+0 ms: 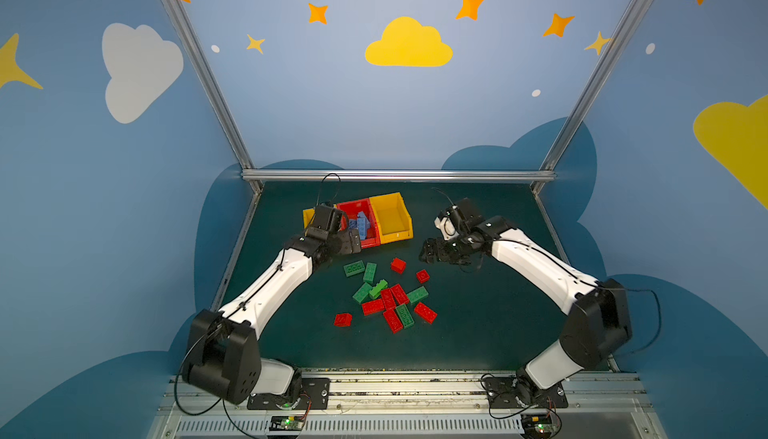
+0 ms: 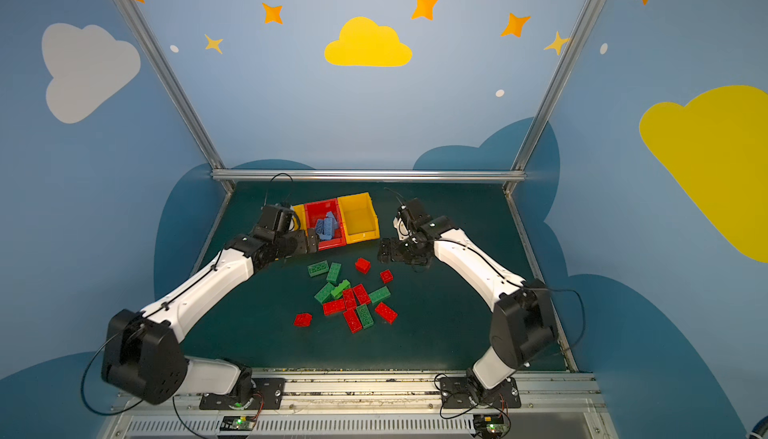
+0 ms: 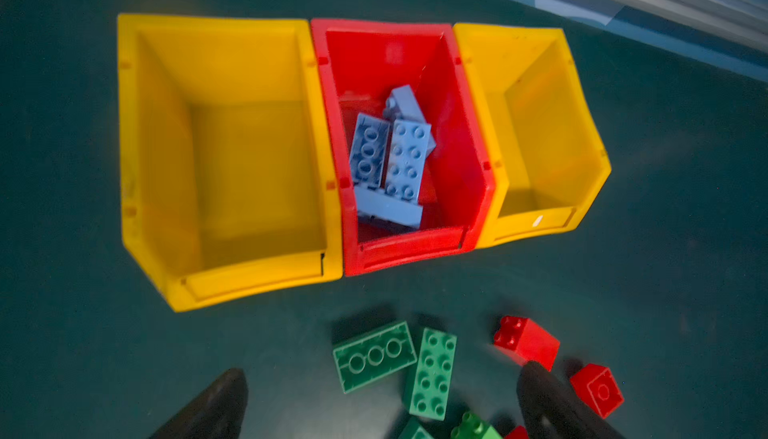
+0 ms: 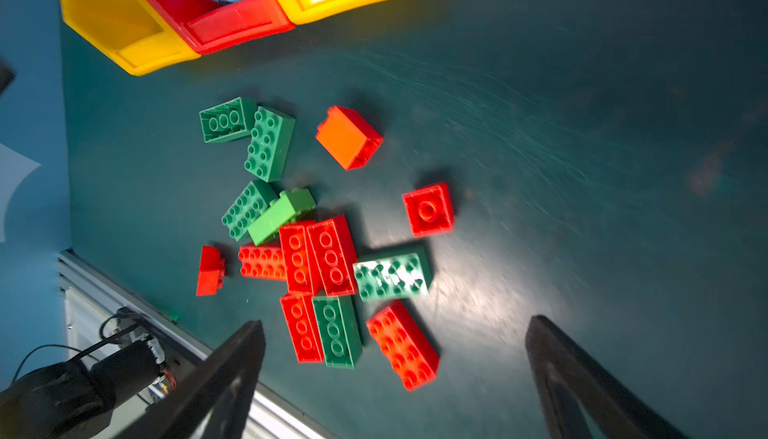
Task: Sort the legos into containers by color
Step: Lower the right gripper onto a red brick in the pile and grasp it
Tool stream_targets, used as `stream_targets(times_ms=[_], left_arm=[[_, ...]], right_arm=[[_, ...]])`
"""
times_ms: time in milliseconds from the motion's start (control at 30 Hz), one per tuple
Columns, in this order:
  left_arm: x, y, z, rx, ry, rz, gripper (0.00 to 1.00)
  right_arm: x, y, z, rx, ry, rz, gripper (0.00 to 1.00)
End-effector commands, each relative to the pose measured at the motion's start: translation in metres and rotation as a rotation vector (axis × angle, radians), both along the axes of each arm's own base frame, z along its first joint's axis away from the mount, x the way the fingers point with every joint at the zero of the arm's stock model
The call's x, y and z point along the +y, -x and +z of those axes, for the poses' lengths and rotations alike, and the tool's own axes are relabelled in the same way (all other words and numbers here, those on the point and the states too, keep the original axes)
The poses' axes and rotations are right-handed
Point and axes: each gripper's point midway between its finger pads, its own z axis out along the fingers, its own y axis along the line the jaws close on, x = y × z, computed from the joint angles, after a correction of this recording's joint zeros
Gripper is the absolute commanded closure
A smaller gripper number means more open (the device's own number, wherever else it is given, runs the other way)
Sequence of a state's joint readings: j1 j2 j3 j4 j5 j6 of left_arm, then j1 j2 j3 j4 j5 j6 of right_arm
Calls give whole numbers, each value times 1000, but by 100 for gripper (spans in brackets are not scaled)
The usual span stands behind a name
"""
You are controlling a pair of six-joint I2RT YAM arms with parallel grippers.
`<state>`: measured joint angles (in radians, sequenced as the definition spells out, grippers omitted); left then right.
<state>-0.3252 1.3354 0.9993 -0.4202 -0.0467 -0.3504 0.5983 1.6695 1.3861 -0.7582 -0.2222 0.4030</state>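
Left gripper (image 3: 384, 376) and right gripper (image 4: 395, 324) hung over the mat (image 1: 478, 312), both spread wide and empty. Light blue legos (image 3: 390, 158) lay in the red bin (image 3: 461, 133). The yellow bins (image 3: 166, 146) were empty. Red legos (image 1: 372, 306) and green legos (image 1: 354, 268) lay unsorted on the mat.

Bare worktop (image 1: 490, 316) right of the lego pile (image 1: 388, 302): open passage. Pile bricks touch or overlap, so the gaps are tight. Both yellow containers (image 3: 249, 167) offer free room inside. Blue legos (image 3: 390, 158) crowd the red container (image 3: 457, 125).
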Motion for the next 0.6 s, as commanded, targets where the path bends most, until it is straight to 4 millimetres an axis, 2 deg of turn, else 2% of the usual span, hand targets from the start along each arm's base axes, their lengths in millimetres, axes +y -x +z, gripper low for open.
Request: stream_targets(times_ms=[0,300,567], left_arm=[[11,13,8,-56,29,58,0],[27,50,4,-88,41,87,0],[37,69,5,-93,32,101,0]], right_arm=[[29,-5,-8,-13,12,115,6],[71,-19,-53,-61,107,327,14],[90,-38,-79,-64,135,377,22]])
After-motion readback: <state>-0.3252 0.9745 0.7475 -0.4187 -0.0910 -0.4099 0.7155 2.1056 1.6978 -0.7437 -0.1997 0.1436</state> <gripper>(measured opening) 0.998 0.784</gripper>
